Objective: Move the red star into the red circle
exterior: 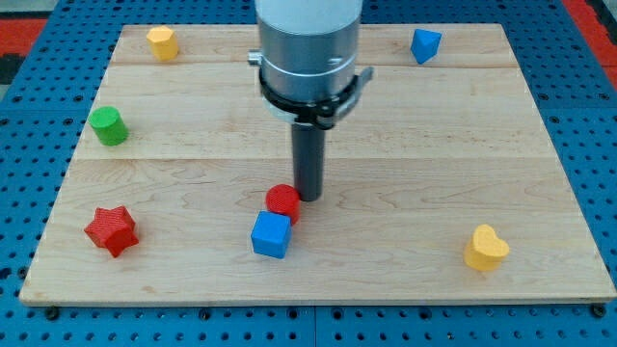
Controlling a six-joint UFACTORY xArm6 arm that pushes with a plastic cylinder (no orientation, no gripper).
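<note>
The red star lies near the board's lower left corner. The red circle, a round red block, sits at the lower middle, touching the blue cube just below it. My tip is right beside the red circle, on its right side, about touching it. The tip is far to the right of the red star.
A green cylinder stands at the left. A yellow block is at the top left, a blue block at the top right, a yellow heart at the lower right. The wooden board rests on a blue pegboard.
</note>
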